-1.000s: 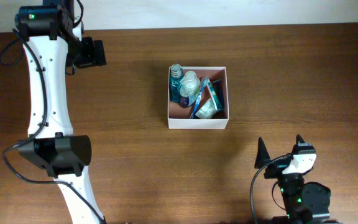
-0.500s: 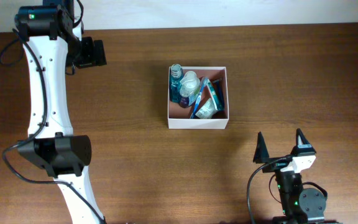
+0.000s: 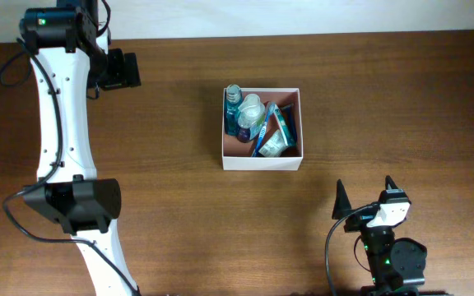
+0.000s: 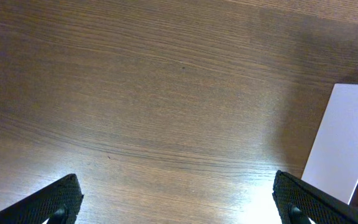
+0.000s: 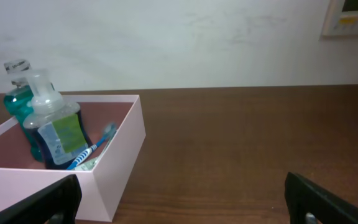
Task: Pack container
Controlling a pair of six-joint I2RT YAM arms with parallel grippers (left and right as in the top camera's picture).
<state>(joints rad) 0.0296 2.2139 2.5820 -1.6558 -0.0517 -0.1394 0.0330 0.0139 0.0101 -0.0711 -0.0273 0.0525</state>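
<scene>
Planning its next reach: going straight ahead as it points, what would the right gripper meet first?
Likely nothing: the right gripper faces bare table; the container sits left of its line.

I see my left arm (image 3: 60,107) reaching far forward on its own side, with the left gripper (image 3: 125,70) pointed nearly straight down and its jaws spread wide. My right gripper (image 3: 366,200) sits low, close to its base, jaws wide apart too.

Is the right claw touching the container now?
Apart. The overhead view shows a wide strip of table between the right claw and the container.
</scene>
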